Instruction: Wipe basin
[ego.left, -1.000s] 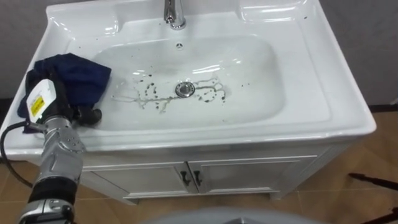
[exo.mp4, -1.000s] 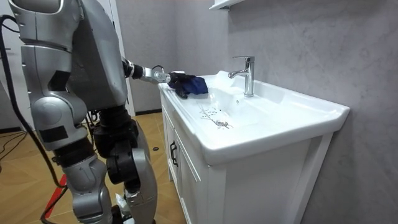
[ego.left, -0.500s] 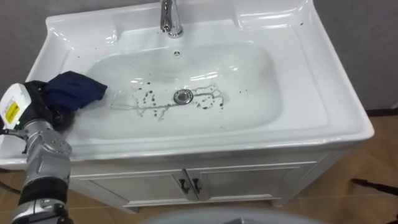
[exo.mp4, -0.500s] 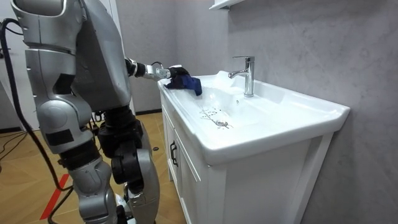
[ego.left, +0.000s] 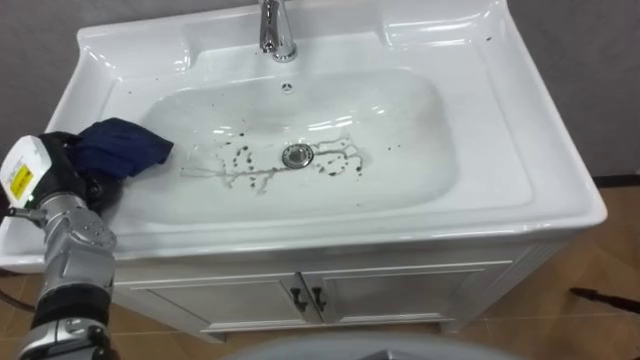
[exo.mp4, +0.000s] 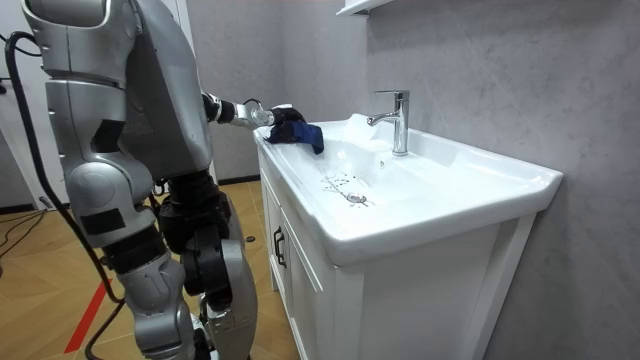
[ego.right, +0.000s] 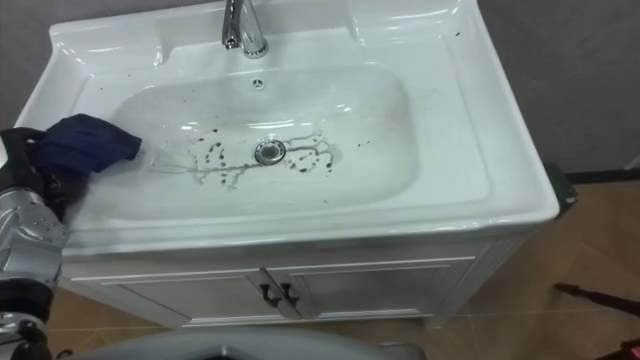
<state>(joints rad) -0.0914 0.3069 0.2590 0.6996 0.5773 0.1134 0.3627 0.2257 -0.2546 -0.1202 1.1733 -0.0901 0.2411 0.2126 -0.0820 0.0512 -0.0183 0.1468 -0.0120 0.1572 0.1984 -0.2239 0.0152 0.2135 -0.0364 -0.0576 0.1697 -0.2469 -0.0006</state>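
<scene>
Soft, crumpled dark blue cloth (ego.left: 122, 148) at the left rim of the glossy white basin (ego.left: 400, 150), spilling onto its inner slope. Bunched in the left hand (ego.left: 72, 172), fingers apparently curled into the folds, mostly buried. Dark specks and wet streaks around the round metal drain (ego.left: 297, 155). Chrome faucet (ego.left: 275, 35) cut off above.

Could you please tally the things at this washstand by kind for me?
Blue cloth: 1
Tap: 1
Basin: 1
Drain: 1
Cabinet door: 2
Total: 6
</scene>
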